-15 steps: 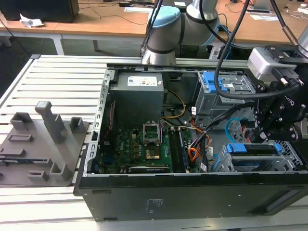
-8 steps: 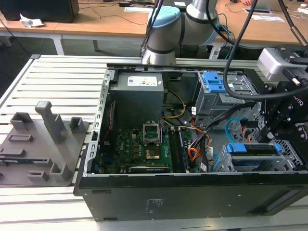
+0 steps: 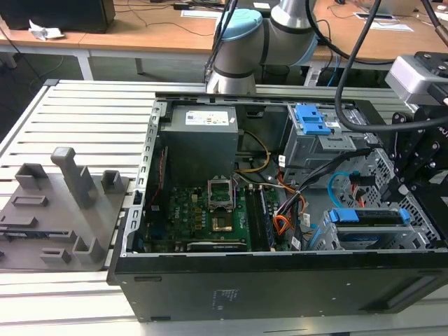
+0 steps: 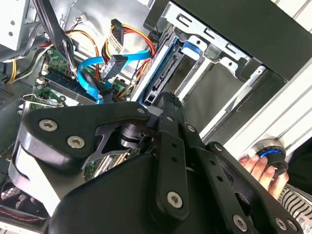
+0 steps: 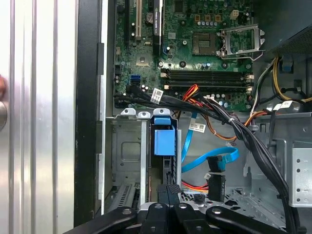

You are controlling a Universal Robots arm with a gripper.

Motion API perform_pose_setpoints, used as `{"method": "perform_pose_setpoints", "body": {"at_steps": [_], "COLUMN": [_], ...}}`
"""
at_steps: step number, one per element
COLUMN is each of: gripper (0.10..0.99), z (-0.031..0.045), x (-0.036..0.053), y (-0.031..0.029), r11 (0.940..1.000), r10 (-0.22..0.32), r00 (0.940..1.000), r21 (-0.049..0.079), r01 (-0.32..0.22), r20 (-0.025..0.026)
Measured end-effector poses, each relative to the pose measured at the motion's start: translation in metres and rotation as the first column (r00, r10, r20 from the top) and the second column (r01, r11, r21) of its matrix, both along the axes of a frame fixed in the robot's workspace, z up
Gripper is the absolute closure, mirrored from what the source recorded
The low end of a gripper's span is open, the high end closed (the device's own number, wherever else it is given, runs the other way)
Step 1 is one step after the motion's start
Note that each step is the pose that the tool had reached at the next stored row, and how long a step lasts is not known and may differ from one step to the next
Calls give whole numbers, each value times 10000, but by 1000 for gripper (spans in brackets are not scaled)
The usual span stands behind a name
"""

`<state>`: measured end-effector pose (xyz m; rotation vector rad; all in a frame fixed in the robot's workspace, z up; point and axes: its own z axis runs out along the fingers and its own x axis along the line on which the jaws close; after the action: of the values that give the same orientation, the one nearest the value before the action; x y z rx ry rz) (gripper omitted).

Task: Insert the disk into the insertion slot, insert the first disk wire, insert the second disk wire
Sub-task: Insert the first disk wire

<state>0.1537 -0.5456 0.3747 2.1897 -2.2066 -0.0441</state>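
Observation:
The disk (image 3: 369, 216), silver in a bright blue carrier, stands on edge inside the grey perforated insertion slot (image 3: 389, 241) at the case's front corner, on the exterior view's right. In both wrist views its blue carrier end (image 5: 164, 140) (image 4: 191, 48) pokes from the cage (image 5: 127, 146). My gripper (image 5: 169, 190) (image 3: 408, 185) hangs right over the disk's other end, shut, with its tips together and nothing between them. The second disk wire (image 5: 214, 159) (image 4: 90, 73), a light-blue flat loop with a dark plug (image 4: 115, 64), lies loose beside the cage, apart from the disk.
An orange, red and black wire bundle (image 5: 192, 92) and thick black cables (image 5: 243, 136) cross above the cage. The motherboard (image 3: 210, 217) covers part of the case floor. A taller grey bay with blue latches (image 3: 312, 120) stands behind. A person's hand (image 4: 257, 166) rests outside the case wall.

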Motion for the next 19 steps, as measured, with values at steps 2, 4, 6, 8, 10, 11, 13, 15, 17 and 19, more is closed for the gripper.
{"method": "perform_pose_setpoints", "body": {"at_steps": [2, 4, 6, 8, 10, 11, 13, 15, 17, 19], "gripper": [980, 973, 918, 792, 725, 725, 725, 725, 725, 725], "z": [4, 6, 7, 8, 11, 10, 9, 9, 9, 10], "x": [0, 0, 0, 0, 0, 0, 0, 0, 0, 0], "y": [0, 0, 0, 0, 3, 15, 52, 82, 110, 136], "r11": [10000, 10000, 10000, 10000, 10000, 10000, 10000, 10000, 10000, 10000], "r10": [0, -1, 0, -1, 0, -1, 0, 0, 0, 0], "r00": [10000, 10000, 10000, 10000, 10000, 10000, 10000, 10000, 10000, 10000], "r21": [-3, -3, -3, -3, -6, -7, -15, -16, -18, -20], "r01": [0, 1, 0, 1, 0, 1, 0, 0, 0, 0], "r20": [1, 0, 1, 0, 1, 1, 0, 0, 0, 0]}}
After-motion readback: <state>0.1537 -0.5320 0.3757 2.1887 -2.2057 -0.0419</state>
